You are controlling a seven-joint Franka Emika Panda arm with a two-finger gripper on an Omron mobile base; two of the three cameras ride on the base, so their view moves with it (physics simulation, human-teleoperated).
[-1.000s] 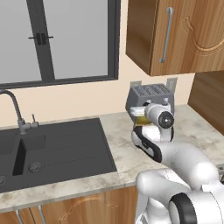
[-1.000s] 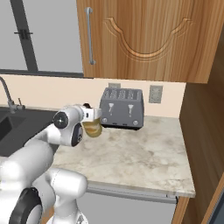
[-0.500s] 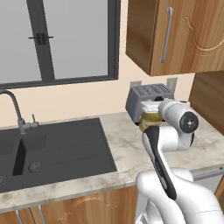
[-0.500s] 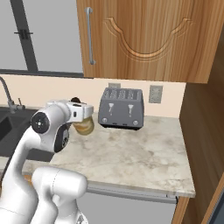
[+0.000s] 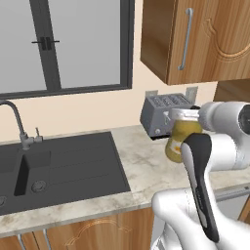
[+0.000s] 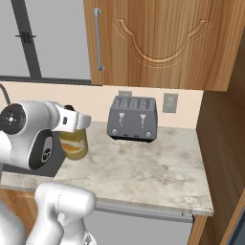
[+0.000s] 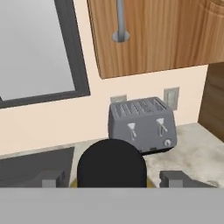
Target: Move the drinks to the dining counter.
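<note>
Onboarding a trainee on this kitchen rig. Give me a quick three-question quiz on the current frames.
1. True or false: the grey four-slot toaster stands on the marble worktop against the wall.
2. Which lies left of the toaster in the left base view: A) the black sink, B) a stove, C) a fridge?
3. Fill in: the large orange-juice bottle has a ____ cap, seen between the fingers of the gripper in the hand view.

Key: 1 true; 2 A; 3 black.
</note>
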